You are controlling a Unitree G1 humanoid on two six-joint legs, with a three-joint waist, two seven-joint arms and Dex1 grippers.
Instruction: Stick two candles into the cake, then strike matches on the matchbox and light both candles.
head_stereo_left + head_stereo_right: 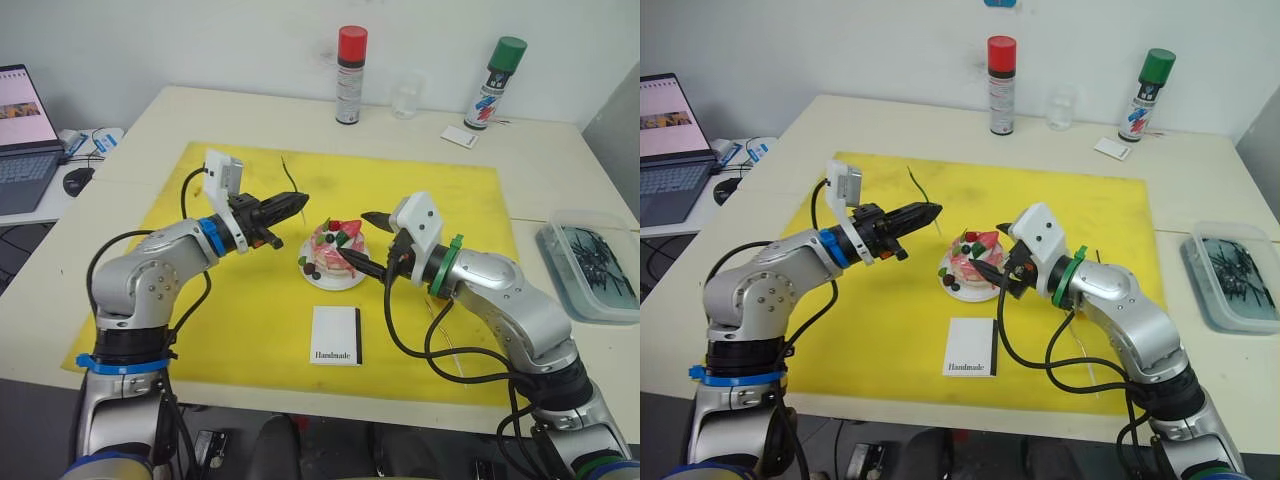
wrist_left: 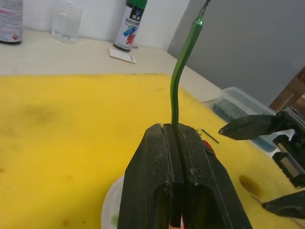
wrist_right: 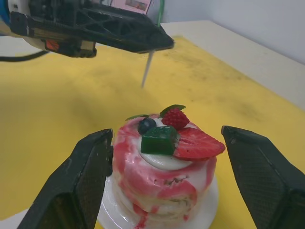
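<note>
**Green candle held above the cake, cake flanked by the open right gripper**

The green candle (image 2: pixel 180 71) is clamped between the closed fingers of the left gripper (image 1: pixel 296 204), just beside the cake (image 1: pixel 333 247) and a little above it. Most of the thin, wavy stick rises free above the fingers, and a short pale tip pokes out below them, aimed toward the cake's near side.

The right gripper (image 3: pixel 167 157) is spread wide, one finger on each side of the cake, touching nothing as far as can be seen.

The candle is judged light, slender and easily bent or snapped; a hold close to the lower end is advised, so that little length can buckle when it is pushed in. The cake looks soft and its plate (image 3: pixel 209 202) may slide, so light steadying at the plate is suggested.

The matchbox (image 1: pixel 336 335) lies flat on the yellow mat (image 1: pixel 240 330), near the cake on the robot's side.
</note>
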